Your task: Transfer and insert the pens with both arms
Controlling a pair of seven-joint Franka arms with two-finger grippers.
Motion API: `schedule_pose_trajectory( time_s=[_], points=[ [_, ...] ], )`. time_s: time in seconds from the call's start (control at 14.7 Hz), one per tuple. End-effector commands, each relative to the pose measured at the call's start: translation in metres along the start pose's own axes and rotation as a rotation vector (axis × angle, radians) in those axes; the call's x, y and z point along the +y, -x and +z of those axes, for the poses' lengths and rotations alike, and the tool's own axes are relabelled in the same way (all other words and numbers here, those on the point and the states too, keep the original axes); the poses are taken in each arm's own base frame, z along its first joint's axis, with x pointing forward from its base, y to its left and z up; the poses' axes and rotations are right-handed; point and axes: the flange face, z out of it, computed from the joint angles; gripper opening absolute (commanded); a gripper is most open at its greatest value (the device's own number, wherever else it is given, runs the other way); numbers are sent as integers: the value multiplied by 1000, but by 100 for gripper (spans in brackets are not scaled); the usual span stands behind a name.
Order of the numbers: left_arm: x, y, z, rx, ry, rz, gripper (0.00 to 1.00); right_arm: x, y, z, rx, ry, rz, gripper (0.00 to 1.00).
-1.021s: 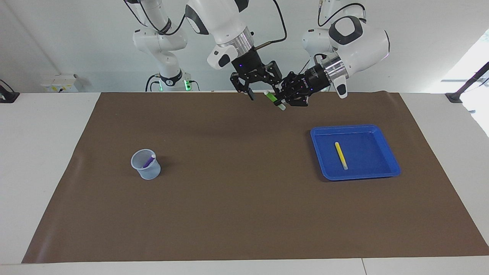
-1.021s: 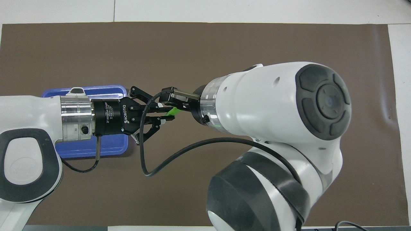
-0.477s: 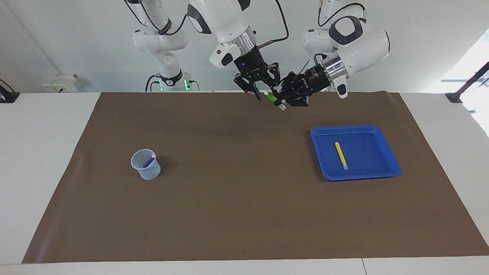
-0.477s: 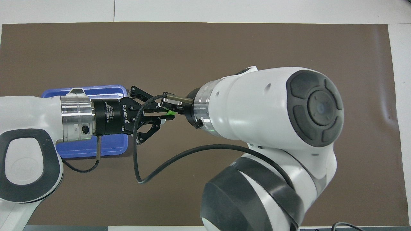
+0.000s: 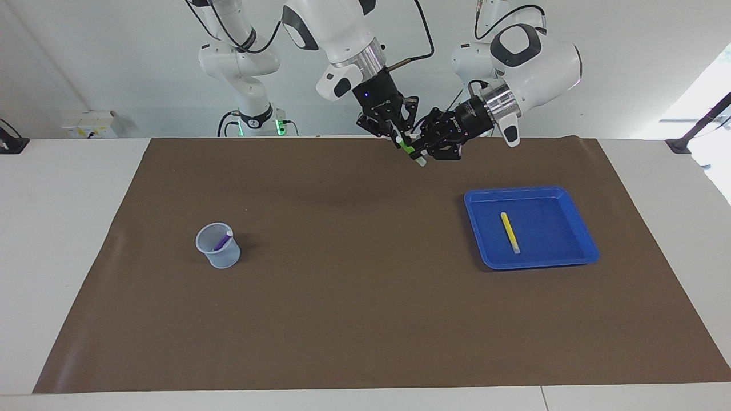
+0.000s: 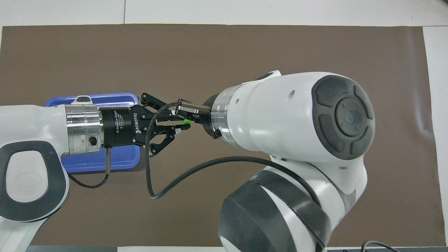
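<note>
Two pens elsewhere — purple in cup, yellow in tray.

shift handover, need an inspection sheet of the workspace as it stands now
surface: brown mat on a white table.
job's things: green pen up in the air between both grippers; purple pen in the cup; yellow pen lying in the blue tray.
clutter: nothing seen.
grippers: left gripper shut on the green pen; right gripper shut on the same pen, both high over the middle of the mat.
cables: black cable looping from the right arm's wrist; a short one under the left wrist.
surroundings: two smaller white arms and a white wall.
</note>
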Motion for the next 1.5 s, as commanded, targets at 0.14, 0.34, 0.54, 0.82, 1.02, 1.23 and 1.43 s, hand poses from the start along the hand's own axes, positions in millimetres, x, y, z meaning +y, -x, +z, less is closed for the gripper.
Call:
schedule_pose_trajectory(
  time_s=[0.14,0.34,0.54,0.82,1.02,1.23,1.43],
  points=[
    [-9,1,-7,-14,18,-12,100,6,-12,3,34,54,-52,0],
    [-7,-2,-11,-11,21,-23,100,41,-31,9,46,161,-113,0],
    [4,-16,-27,8,34,-43,100,88,-48,7,53,286,-213,0],
    [17,-43,-58,204,-26,15,100,162,-68,4,52,462,-343,0],
    [24,-57,-71,386,-12,82,100,214,-91,-11,44,573,-432,0],
    [30,-76,-83,562,-33,170,100,269,-122,-40,20,609,-495,0],
    [35,-104,-118,556,-126,345,100,318,-139,-57,2,622,-536,0]
  ],
)
